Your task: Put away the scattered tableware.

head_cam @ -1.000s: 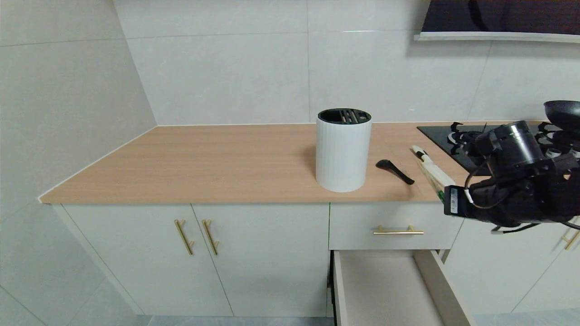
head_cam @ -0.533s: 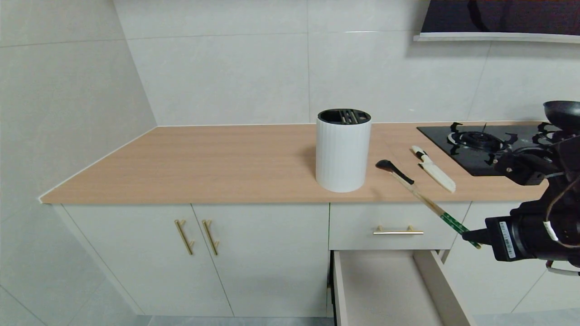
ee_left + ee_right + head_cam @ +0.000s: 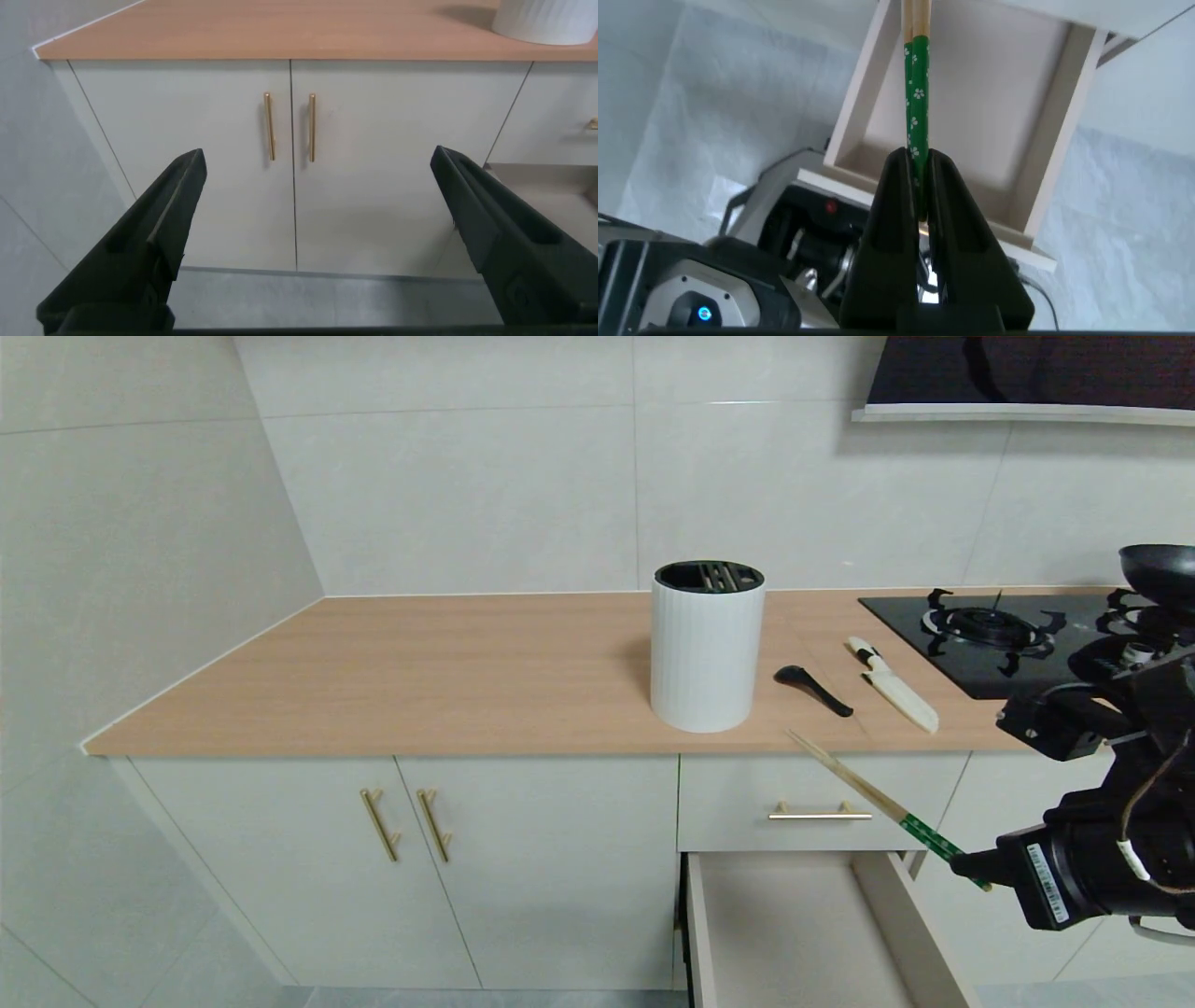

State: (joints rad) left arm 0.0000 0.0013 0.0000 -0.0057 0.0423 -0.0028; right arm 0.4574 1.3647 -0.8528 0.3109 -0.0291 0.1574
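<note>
Wooden chopsticks [image 3: 864,791], green-tipped, are pinched tight in the right gripper [image 3: 971,873] over the open drawer [image 3: 910,933], not yet dropped in, while the black spoon [image 3: 812,689] and knife [image 3: 893,686] lie on the counter [image 3: 467,672], so it's barely begun, I'd say.

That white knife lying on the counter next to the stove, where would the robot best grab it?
Likely by the handle, the end pointing toward the wall, away from the blade. The knife lies flat on the counter, so come straight down from above, fingers closing across the narrow handle. The right gripper holds chopsticks, so it must free up first.
</note>
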